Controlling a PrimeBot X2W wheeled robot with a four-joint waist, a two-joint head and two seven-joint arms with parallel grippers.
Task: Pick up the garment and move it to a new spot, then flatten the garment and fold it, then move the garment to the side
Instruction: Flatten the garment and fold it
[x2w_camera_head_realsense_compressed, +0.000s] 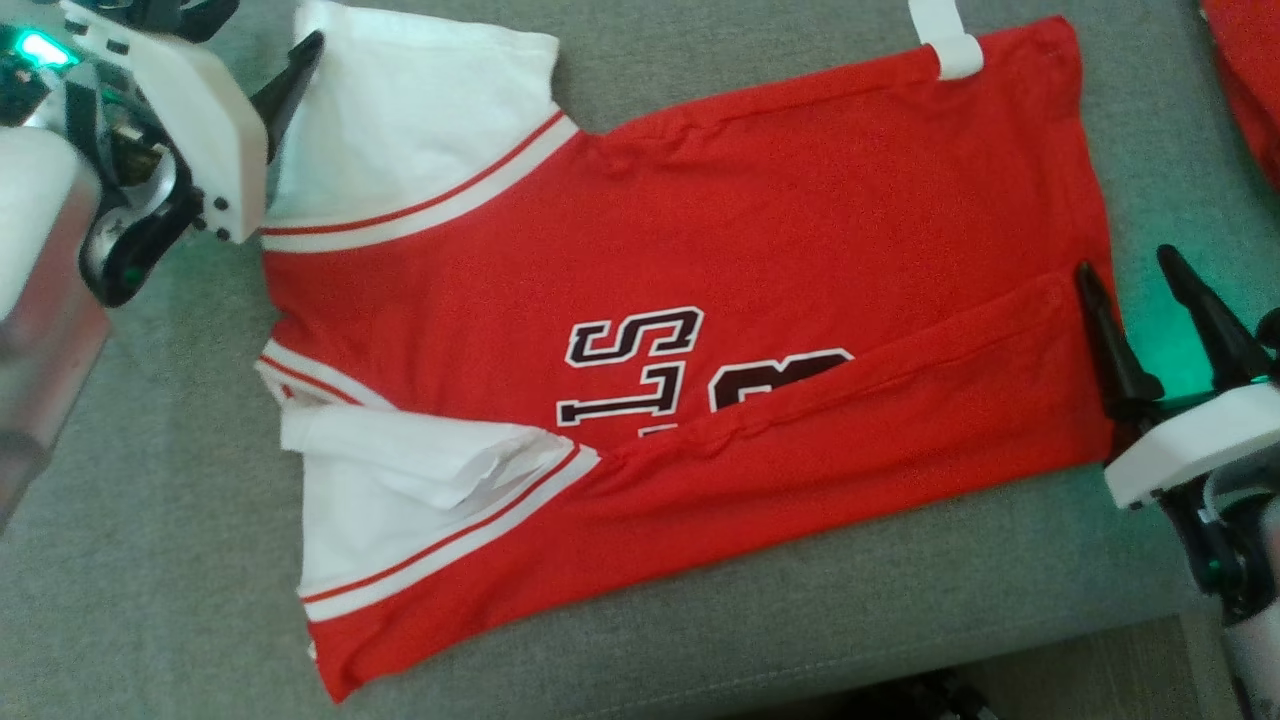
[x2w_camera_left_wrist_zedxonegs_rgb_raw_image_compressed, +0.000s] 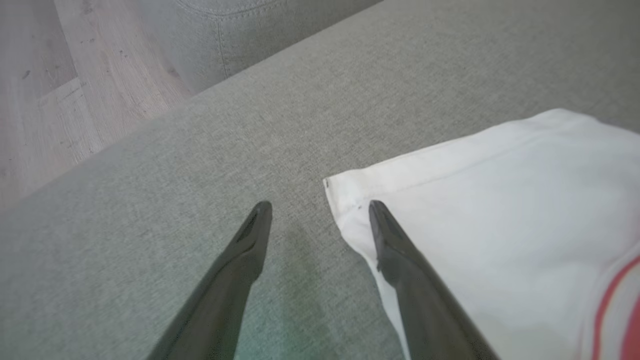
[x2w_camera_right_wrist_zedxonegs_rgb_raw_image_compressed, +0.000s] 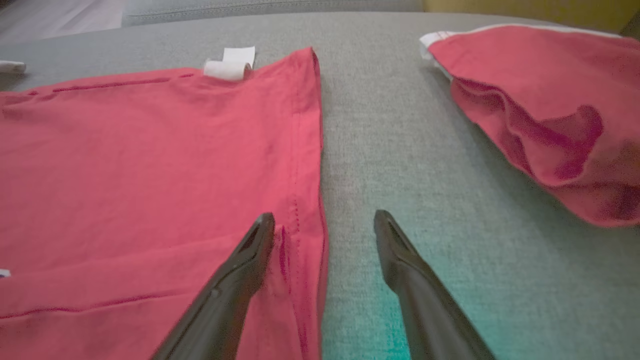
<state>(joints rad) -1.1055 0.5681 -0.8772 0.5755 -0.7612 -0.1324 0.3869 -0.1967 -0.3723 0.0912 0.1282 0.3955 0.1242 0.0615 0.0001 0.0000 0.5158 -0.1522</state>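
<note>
The red short-sleeved jersey (x2w_camera_head_realsense_compressed: 700, 250) with white sleeves and black-and-white lettering lies spread on the grey woven upholstered cushion (x2w_camera_head_realsense_compressed: 150, 550). In the head view its collar end points to the robot's left and its hem to the right. The long side nearest the robot is turned over toward the middle in a slanting fold that covers part of the lettering (x2w_camera_head_realsense_compressed: 640, 365). The near white sleeve (x2w_camera_head_realsense_compressed: 420, 470) lies rumpled on top of that fold. The far white sleeve (x2w_camera_head_realsense_compressed: 410, 110) lies flat at the upper left, edged with a red and white stripe. A small white fabric label (x2w_camera_head_realsense_compressed: 945, 40) sticks out from the far edge near the hem.

The left gripper (x2w_camera_left_wrist_zedxonegs_rgb_raw_image_compressed: 320, 207) is at the far sleeve with its two dark fingers wide apart and nothing between them. In the left wrist view one finger lies over the sleeve's corner and the other over bare cushion. Whether the first one touches the cloth cannot be told.

The right gripper (x2w_camera_head_realsense_compressed: 1128, 262) is at the hem, also spread wide and holding nothing. In the right wrist view it straddles the hem's edge, with one finger over the red cloth at the stitched seam and the other over the grey cushion.

A second red garment (x2w_camera_right_wrist_zedxonegs_rgb_raw_image_compressed: 540, 115) lies bunched on the cushion to the right, well apart from the jersey. Pale wooden flooring (x2w_camera_left_wrist_zedxonegs_rgb_raw_image_compressed: 50, 100) shows beyond the cushion's edge in the left wrist view.
</note>
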